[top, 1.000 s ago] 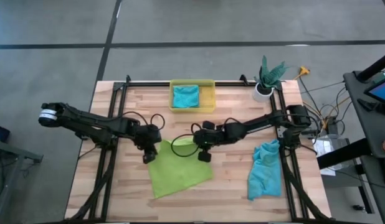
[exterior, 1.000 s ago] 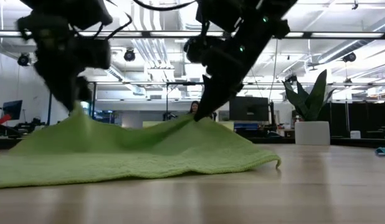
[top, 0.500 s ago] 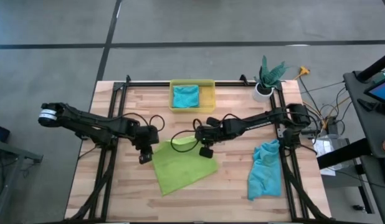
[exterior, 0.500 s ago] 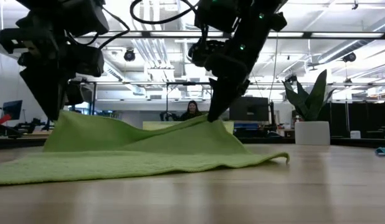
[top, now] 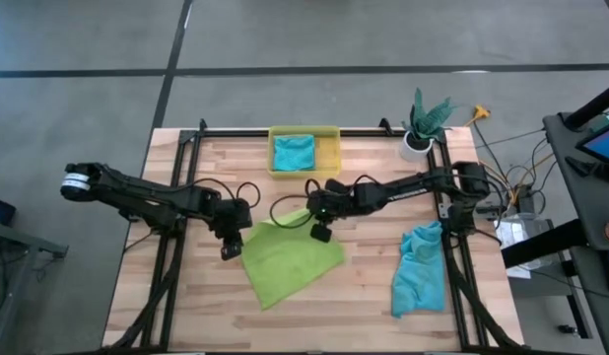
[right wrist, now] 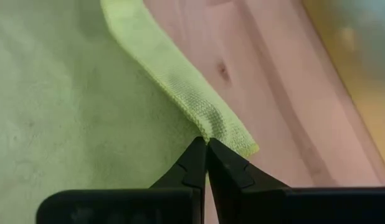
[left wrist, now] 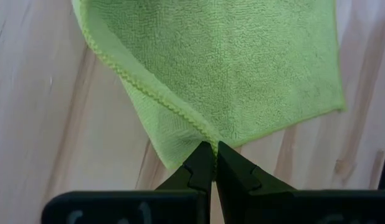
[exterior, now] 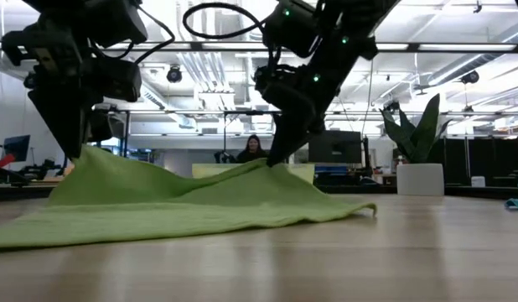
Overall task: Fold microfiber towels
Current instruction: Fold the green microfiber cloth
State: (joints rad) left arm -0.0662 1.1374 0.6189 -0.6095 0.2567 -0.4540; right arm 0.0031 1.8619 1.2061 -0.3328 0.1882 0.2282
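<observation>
both pincers on lime towel (top: 290, 261) corners

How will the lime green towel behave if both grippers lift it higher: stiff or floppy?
Likely floppy: the lime green towel sags between the left gripper and the right gripper, each shut on an edge. Probably light, since thin pinches raise it. It may drag across the wooden table where it lies.
</observation>
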